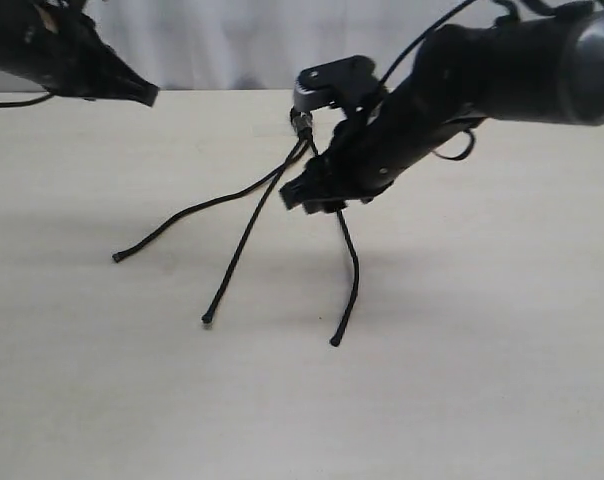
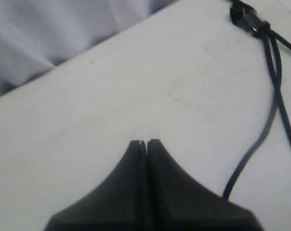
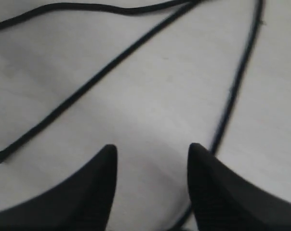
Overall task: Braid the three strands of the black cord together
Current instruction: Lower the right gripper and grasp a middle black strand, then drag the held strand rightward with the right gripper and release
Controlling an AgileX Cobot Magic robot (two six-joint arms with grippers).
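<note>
The black cord lies on the table, its bound knotted end (image 1: 302, 122) at the back. From there the three strands fan toward the front: a left one (image 1: 197, 210), a middle one (image 1: 244, 240) and a right one (image 1: 354, 270), the left and middle ones crossing just in front of the knot. My right gripper (image 1: 300, 200) hovers low just in front of the knot, open (image 3: 152, 149), with bare table between its fingers. The right strand (image 3: 237, 82) runs close beside one fingertip (image 3: 196, 151); the middle strand (image 3: 87, 86) lies farther off. My left gripper (image 1: 147, 95) is shut and empty (image 2: 146, 142), well left of the knot (image 2: 246, 19).
The pale wooden table (image 1: 482, 350) carries only the cord. A light curtain (image 1: 232, 40) hangs behind its far edge. The right arm's thick body (image 1: 502, 70) and glossy cables reach in from the upper right, above the knot area.
</note>
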